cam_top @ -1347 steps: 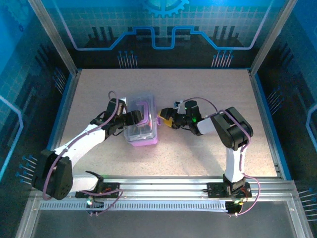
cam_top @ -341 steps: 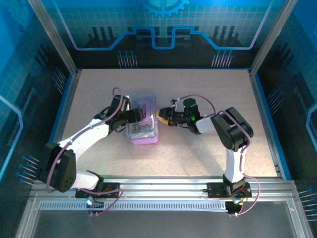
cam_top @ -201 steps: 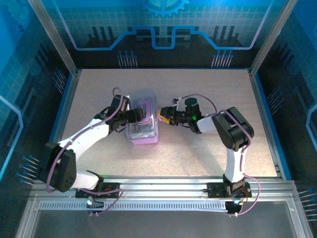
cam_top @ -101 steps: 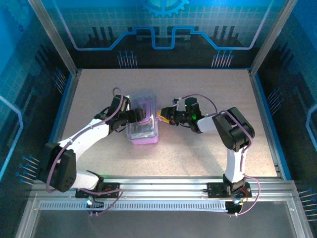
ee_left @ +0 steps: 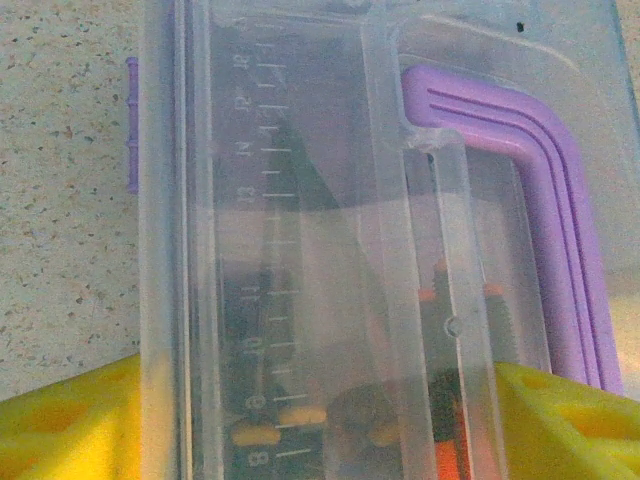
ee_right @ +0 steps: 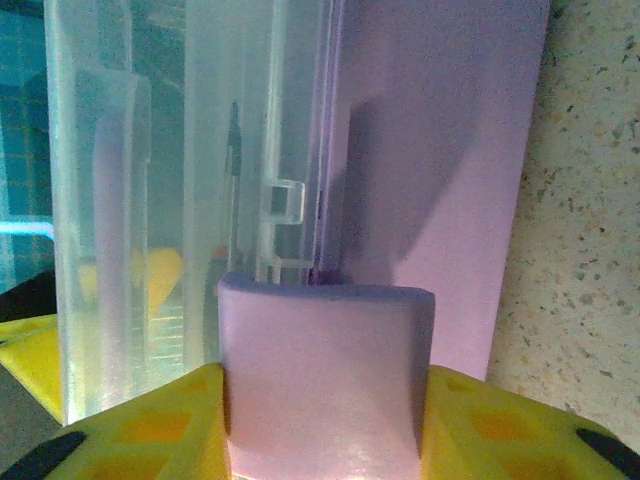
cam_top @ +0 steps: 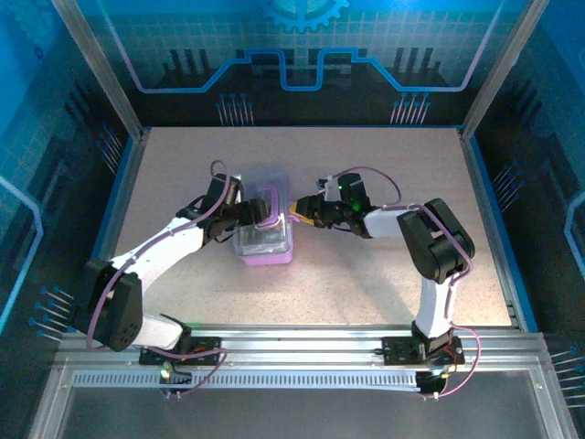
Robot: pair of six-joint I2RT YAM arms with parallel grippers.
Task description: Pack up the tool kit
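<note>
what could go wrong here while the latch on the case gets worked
1. The right tool pinches the purple latch by a small flap, so it could slip free under load.
2. The left tool braces the case from the far side. A hard push on the latch may slide or tip the case.
3. Screwdrivers lie loose under the clear lid and might shift.

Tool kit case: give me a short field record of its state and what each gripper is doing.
case: purple tool kit case flat on table
lid: clear lid over the base, purple handle on top
contents: screwdrivers dimly visible through lid
left gripper: fingers straddle the case, closed on it
right gripper: closed on purple latch tab at the case's side
</note>
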